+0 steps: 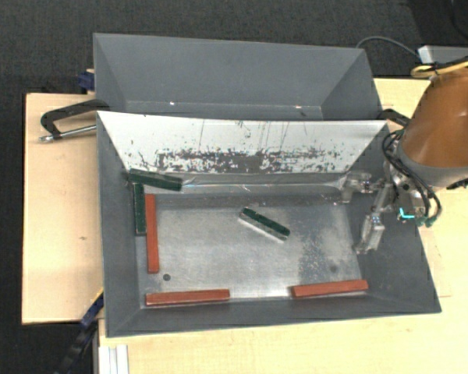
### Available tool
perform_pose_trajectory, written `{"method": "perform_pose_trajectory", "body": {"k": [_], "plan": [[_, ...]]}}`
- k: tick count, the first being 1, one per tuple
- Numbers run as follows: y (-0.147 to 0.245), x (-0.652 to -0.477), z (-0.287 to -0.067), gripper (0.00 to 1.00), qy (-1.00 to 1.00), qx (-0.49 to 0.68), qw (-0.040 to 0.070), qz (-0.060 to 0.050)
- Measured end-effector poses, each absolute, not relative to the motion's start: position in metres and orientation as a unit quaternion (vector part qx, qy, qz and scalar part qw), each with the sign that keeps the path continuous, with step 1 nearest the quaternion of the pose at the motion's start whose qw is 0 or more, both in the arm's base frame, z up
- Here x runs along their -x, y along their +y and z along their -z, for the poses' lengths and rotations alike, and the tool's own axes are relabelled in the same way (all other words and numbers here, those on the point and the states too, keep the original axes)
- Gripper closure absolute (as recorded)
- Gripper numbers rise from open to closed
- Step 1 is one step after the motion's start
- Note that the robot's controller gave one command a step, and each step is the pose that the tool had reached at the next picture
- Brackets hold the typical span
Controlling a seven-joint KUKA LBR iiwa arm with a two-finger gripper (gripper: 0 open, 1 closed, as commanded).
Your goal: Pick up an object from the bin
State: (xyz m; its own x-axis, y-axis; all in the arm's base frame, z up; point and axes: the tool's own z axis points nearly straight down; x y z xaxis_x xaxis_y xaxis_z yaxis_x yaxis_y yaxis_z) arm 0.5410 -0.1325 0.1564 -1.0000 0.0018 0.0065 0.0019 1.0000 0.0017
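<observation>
The grey sheet-metal bin (117, 232) is a plain mid-grey; its floor is brushed paler, and its sloping back wall carries a band of dark flecks with thin vertical scratches above. The dark green flat bar mid-floor (265, 223) has a pale silvery edge. The corner dark green bar (157, 181) and the left-wall dark green bar (140, 211) are the same deep green. The left rust-red bar (152, 244), the front-left rust-red bar (188, 296) and the front-right rust-red bar (330, 289) share one brick tone. The arm's glossy cover (448, 123) is orange-brown; the bare-metal gripper (366, 241) is silver-grey
</observation>
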Motion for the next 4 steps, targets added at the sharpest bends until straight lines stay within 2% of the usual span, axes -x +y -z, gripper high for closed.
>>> {"method": "perform_pose_trajectory", "body": {"k": [1,2,3,4], "plan": [[-0.132,-0.543,-0.161,0.0,-1.0,0.0,-0.001,0.0],[-0.089,-0.561,-0.107,0.0,-1.0,0.018,-0.004,0.0],[-0.079,-0.578,-0.076,0.0,-1.0,0.029,-0.002,0.003],[-0.072,-0.579,-0.072,0.0,-1.0,0.009,-0.001,-0.001]]}}
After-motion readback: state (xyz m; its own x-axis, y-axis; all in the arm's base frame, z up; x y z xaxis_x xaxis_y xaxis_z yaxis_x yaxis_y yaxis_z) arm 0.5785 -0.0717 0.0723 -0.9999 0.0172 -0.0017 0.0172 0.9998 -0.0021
